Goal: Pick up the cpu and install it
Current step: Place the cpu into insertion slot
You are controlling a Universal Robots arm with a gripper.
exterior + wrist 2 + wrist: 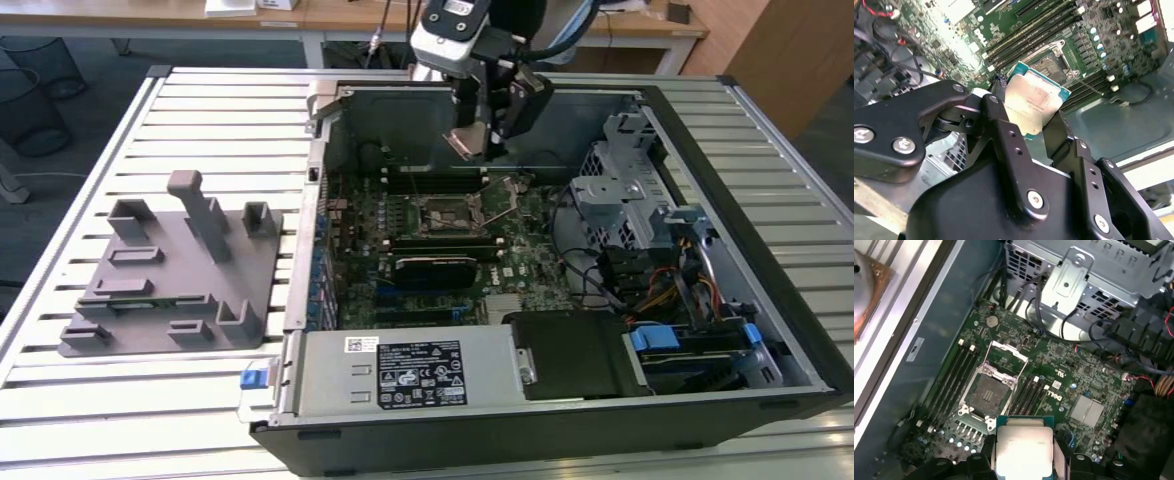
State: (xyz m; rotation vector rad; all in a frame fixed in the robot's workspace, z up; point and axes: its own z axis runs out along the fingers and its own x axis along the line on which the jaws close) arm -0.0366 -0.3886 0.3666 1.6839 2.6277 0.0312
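The cpu (1031, 105), a flat square chip with a pale silvery top and teal edge, is clamped between my black fingers (1004, 135). It also shows in the first wrist view as the cpu (1023, 449). In the exterior view my gripper (470, 140) hangs inside the open computer case, above the far part of the motherboard, shut on the small cpu (463, 142). The open socket (988, 394) with its raised metal frame lies below, apart from the chip. In the exterior view the socket (451, 212) sits at the board's middle.
The open computer case (534, 270) lies on a slatted white table. A grey plastic fixture tray (167, 270) stands at the exterior view's left. Memory slots (956, 375) flank the socket. A metal drive cage (627, 185) and cables (654, 290) fill the exterior view's right side.
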